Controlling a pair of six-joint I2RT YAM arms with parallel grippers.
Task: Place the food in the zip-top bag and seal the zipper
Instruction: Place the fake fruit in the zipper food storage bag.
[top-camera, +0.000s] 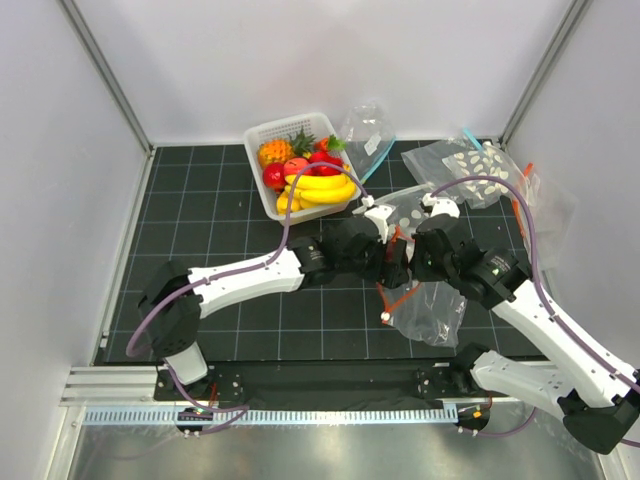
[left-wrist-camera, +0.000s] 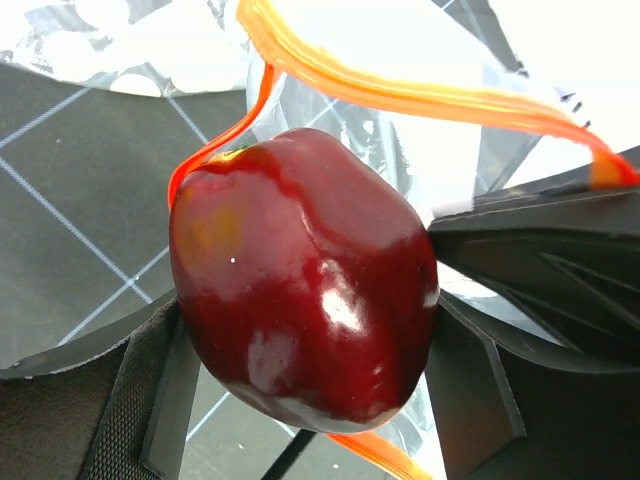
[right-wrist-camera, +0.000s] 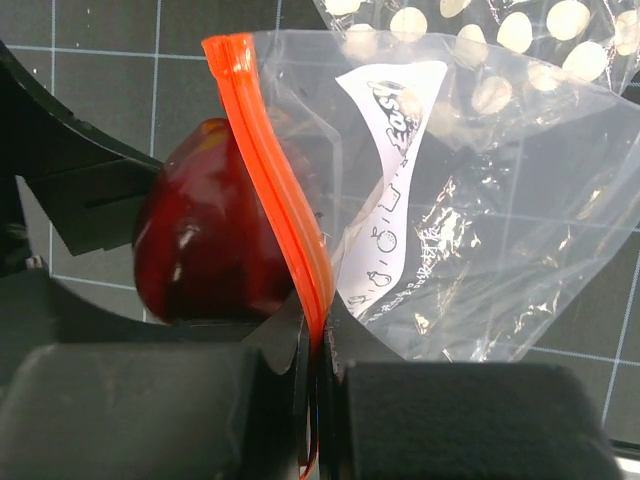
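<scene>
Right gripper (right-wrist-camera: 320, 375) pinches the zipper (right-wrist-camera: 268, 170), holding the zip-top bag (right-wrist-camera: 490, 250) mouth open. Left gripper (left-wrist-camera: 310, 385) clamps the maroon fruit (left-wrist-camera: 300, 270) at that mouth, evidently for insertion.

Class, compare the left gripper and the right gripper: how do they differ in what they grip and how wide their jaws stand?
The left gripper clamps the maroon fruit; the right gripper pinches the orange zipper. The left gripper's jaws stand wide around the fruit; the right gripper's are almost closed on the thin strip. Both work at the mouth of the zip-top bag.
</scene>
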